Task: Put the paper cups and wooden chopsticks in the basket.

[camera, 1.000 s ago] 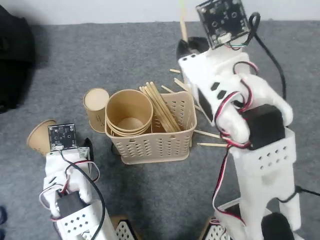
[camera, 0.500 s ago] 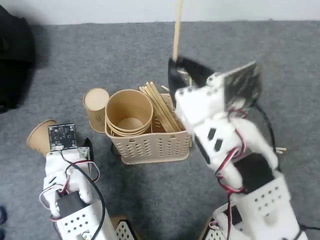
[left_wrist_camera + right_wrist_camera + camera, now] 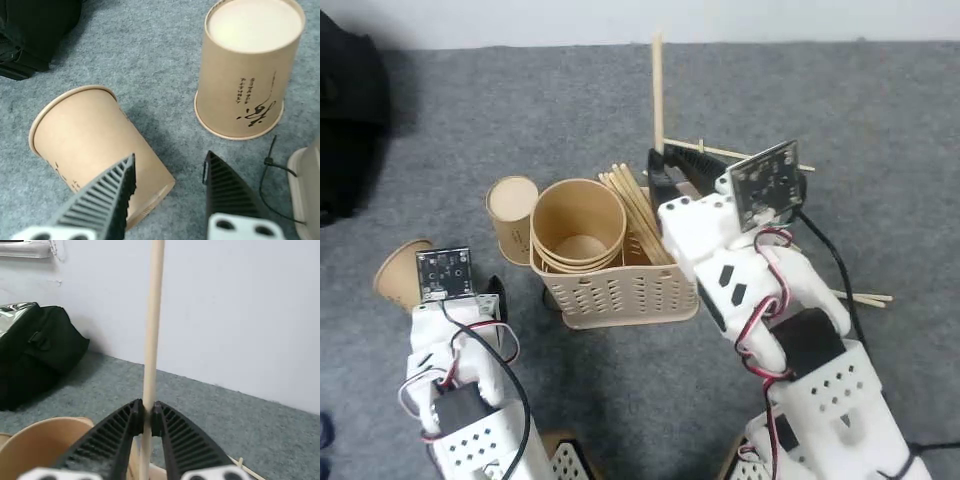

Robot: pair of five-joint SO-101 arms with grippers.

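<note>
My right gripper [image 3: 658,168] hangs over the basket's [image 3: 620,288] far right corner, shut on a wooden chopstick [image 3: 657,90] that stands upright; the right wrist view shows the chopstick [image 3: 151,330] pinched between the jaws of the gripper [image 3: 147,414]. Several chopsticks [image 3: 640,212] and stacked paper cups [image 3: 578,228] are in the basket. An upside-down cup [image 3: 512,215] stands against the basket's left side. Another cup [image 3: 95,145] lies on its side, left of it. My left gripper [image 3: 169,160] is open just above the carpet, one finger over the lying cup.
Loose chopsticks [image 3: 732,153] lie on the grey carpet behind the basket and more [image 3: 862,297] to its right. A black bag [image 3: 345,110] sits at the far left. A white wall [image 3: 240,305] borders the carpet at the back.
My right arm has swung from the back right toward the basket with the chopstick held upright, which moved left. My left arm and the cups have stayed still.
</note>
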